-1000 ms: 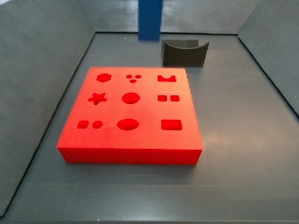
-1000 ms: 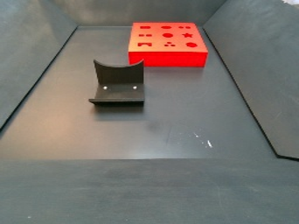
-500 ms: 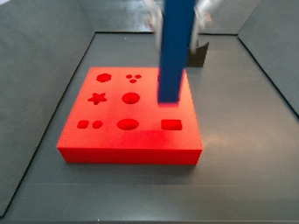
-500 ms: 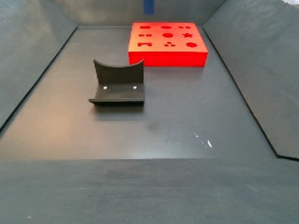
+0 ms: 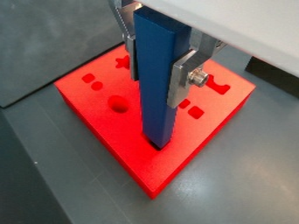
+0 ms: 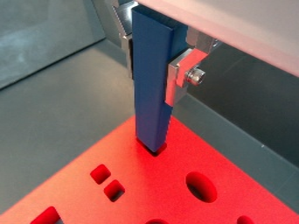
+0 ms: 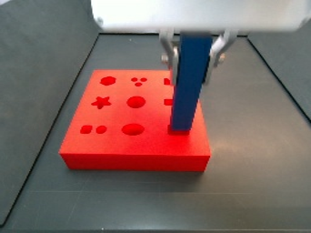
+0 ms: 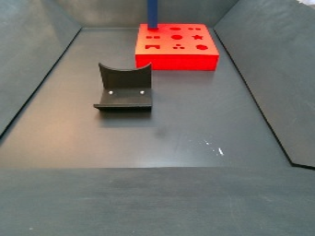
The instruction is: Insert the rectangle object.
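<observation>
My gripper (image 7: 192, 53) is shut on the blue rectangle object (image 7: 186, 100) and holds it upright over the red block (image 7: 115, 136). The bar's lower end stands at the rectangular hole in the block's front right corner. How deep it sits I cannot tell. In both wrist views the silver fingers (image 5: 184, 77) (image 6: 180, 75) clamp the bar (image 5: 156, 109) (image 6: 152, 105) on two sides, and its end meets the red block (image 5: 105, 122) (image 6: 163, 188) near a corner. In a side view only a sliver of the bar (image 8: 153, 11) shows above the far red block (image 8: 176, 48).
The dark fixture (image 8: 123, 88) with a curved notch stands on the grey floor, well apart from the red block. Sloping grey walls (image 8: 37, 83) bound the floor on the sides. The red block carries several other shaped holes (image 7: 119, 91).
The gripper with the blue bar has moved from over the block's middle to its front right corner and come lower. The bar's end now stands at the rectangular hole.
</observation>
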Robot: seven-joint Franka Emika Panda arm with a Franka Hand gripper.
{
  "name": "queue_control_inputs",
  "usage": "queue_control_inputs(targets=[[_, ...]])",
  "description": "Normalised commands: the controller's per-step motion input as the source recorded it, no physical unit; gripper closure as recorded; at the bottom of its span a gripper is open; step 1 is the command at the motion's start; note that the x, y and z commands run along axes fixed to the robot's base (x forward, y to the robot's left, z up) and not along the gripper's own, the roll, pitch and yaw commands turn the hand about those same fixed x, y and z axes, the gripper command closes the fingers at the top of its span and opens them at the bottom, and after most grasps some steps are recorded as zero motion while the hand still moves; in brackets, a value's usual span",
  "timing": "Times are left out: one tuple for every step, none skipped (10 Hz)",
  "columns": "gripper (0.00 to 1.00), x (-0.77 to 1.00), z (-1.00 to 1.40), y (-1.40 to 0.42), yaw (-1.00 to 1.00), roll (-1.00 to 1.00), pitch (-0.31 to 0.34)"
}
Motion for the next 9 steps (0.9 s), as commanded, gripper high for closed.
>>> queue_control_inputs(targets=[[1.0, 0.0, -0.07, 0.0, -0.01, 0.0, -0.031], [1.0, 0.0, -0.05, 0.0, -0.01, 0.0, -0.034], [1.0, 0.0, -0.09, 0.0, 0.0, 0.0, -0.02], [1.0, 0.02, -0.09, 0.0, 0.0, 0.0, -0.017], [1.0, 0.02, -0.02, 0.0, 0.0, 0.0, -0.009], [1.0, 0.0, -0.11, 0.0, 0.0, 0.0, -0.004], [1.0, 0.0, -0.16, 0.0, -0.02, 0.01, 0.0], [1.0, 0.0, -0.16, 0.0, -0.03, 0.0, -0.01], [1.0, 0.0, -0.19, 0.0, -0.04, 0.0, -0.033]])
